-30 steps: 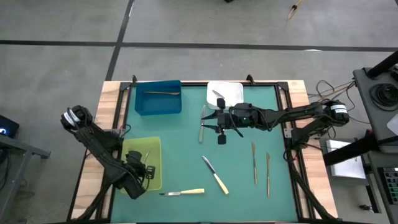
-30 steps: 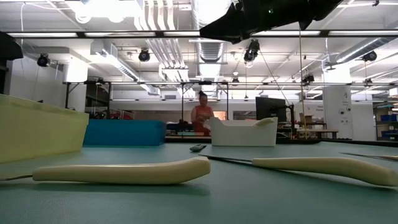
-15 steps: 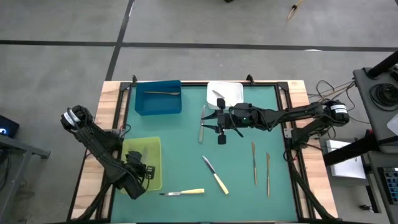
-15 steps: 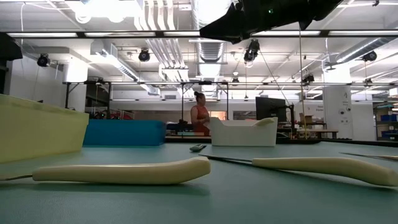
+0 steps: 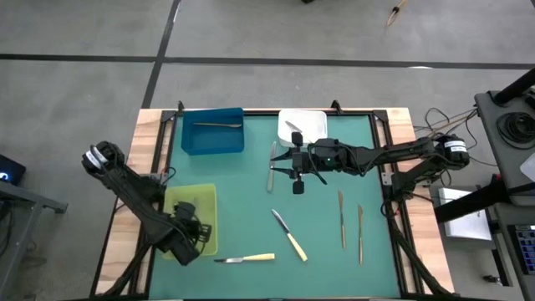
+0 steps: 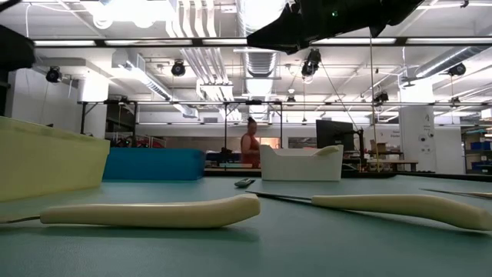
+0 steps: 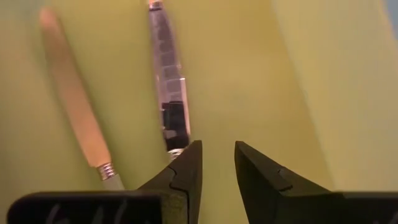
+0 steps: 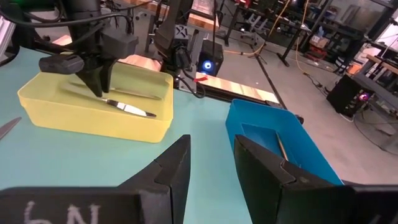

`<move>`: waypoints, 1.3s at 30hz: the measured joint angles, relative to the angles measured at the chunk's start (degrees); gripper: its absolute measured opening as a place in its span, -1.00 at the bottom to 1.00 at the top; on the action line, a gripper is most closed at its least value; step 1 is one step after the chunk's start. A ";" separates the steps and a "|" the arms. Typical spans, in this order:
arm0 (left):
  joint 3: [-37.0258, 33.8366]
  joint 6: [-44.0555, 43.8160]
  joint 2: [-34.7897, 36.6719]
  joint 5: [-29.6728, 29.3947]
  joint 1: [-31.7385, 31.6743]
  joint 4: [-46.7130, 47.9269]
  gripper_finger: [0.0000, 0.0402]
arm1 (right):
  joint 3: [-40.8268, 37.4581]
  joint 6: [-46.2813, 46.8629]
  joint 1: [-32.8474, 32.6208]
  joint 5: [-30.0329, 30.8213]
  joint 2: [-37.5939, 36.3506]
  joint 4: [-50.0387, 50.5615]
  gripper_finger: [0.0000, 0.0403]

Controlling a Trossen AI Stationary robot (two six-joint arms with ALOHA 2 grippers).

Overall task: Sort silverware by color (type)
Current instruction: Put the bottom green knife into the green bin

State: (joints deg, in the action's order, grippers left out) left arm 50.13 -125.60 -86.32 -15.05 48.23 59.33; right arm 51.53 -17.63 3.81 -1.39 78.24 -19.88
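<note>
Over the green table mat [image 5: 318,251], my left gripper [image 7: 214,165] hovers slightly parted, empty, above two knives [image 7: 168,81] inside the yellow-green tray [image 5: 209,219].

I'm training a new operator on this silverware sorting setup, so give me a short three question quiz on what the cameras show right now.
1. True or false: the blue rectangular plastic tray holds a slim utensil.
2. How many knives lie in the yellow-green plastic tray? A one, B two, C four.
3. Which dark two-finger gripper hangs above the yellow-green tray, fingers apart and empty?
Key: 1 true. 2 B. 3 the left gripper.
</note>
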 joint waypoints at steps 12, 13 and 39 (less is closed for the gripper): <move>5.99 27.76 0.17 1.25 -10.25 -0.84 -0.63 | -0.02 -1.63 0.00 0.02 0.02 -0.04 -0.43; 6.42 30.07 0.23 1.62 -10.85 -0.85 -0.63 | -0.02 -1.77 0.00 0.01 0.02 -0.04 -0.43; -1.48 86.13 1.68 6.58 -16.94 1.69 -0.63 | -0.02 -2.58 -0.02 0.00 0.02 0.04 -0.43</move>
State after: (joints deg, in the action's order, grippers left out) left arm 48.65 -39.47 -84.64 -8.47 31.30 61.03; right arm 51.51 -20.21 3.79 -1.39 78.26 -19.84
